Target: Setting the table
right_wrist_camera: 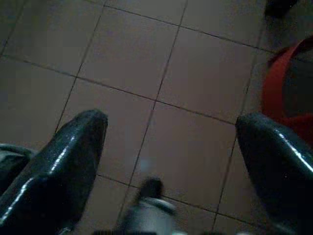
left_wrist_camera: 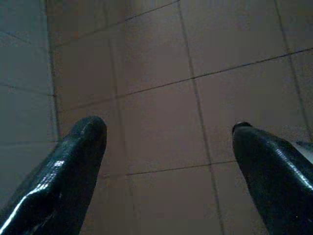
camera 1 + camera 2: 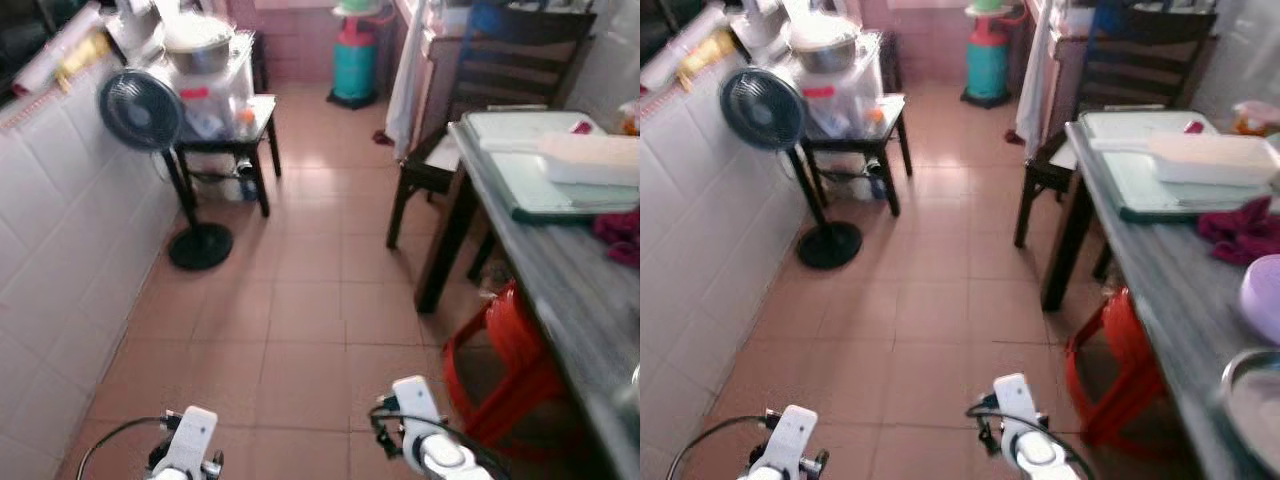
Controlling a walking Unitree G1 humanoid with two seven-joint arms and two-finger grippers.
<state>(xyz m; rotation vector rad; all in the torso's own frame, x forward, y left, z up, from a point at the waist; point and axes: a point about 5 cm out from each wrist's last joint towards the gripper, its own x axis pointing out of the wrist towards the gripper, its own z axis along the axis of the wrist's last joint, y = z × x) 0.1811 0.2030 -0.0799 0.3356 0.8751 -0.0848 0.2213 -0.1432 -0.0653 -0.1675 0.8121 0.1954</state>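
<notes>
Your left gripper (image 2: 168, 147) and right gripper (image 1: 171, 142) hang low at six o'clock, both wide and empty over the floor (image 3: 300, 300); the table (image 3: 1170, 290) at two o'clock carries the tray (image 3: 1140, 180), so nothing's carried, I judge.

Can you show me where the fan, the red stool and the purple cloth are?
fan (image 3: 139, 110), left eye view, on the round grille.
red stool (image 3: 510, 330), left eye view, on the seat's edge under the table.
purple cloth (image 3: 1240, 232), right eye view, on the crumpled middle.
</notes>
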